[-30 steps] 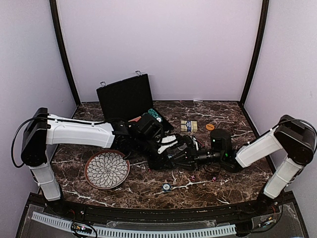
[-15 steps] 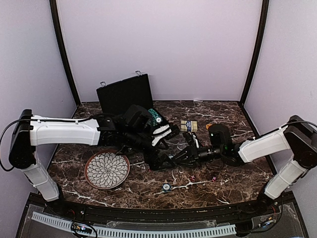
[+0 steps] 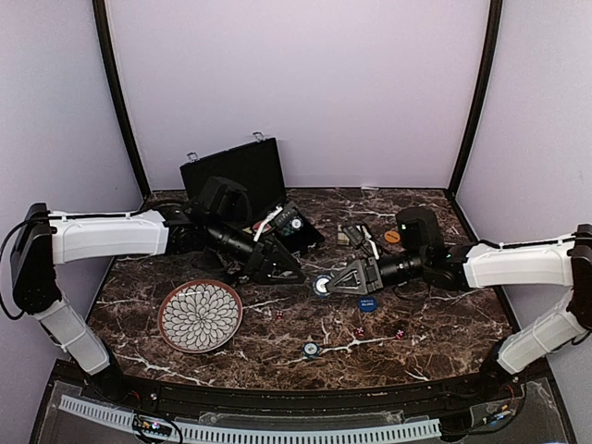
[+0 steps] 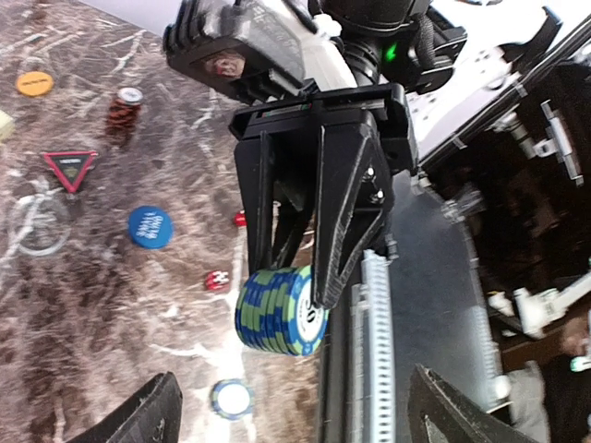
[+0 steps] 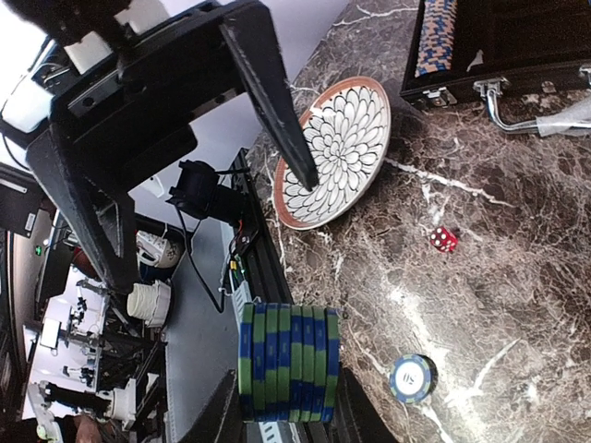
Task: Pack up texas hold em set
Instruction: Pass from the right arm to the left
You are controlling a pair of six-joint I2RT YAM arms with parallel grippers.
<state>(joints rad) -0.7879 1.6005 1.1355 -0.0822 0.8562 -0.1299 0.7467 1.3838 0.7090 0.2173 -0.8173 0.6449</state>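
Chips [image 5: 288,362], a blue-and-green stack, are clamped in your right claw [image 4: 294,284] over the middle of the bench [image 3: 435,324], in front of the open case [image 3: 236,180]. Since a second ago your left claw [image 3: 280,268] has drawn back from it and stands wide.

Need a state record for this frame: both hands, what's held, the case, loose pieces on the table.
right hand: shut on chip stack, green and blue
left hand: open, holding nothing, facing the right hand
briefcase: open, back left, a row of chips inside
loose on table: single chip, blue button, orange button, card deck, red dice
plate: front left, apart from both hands
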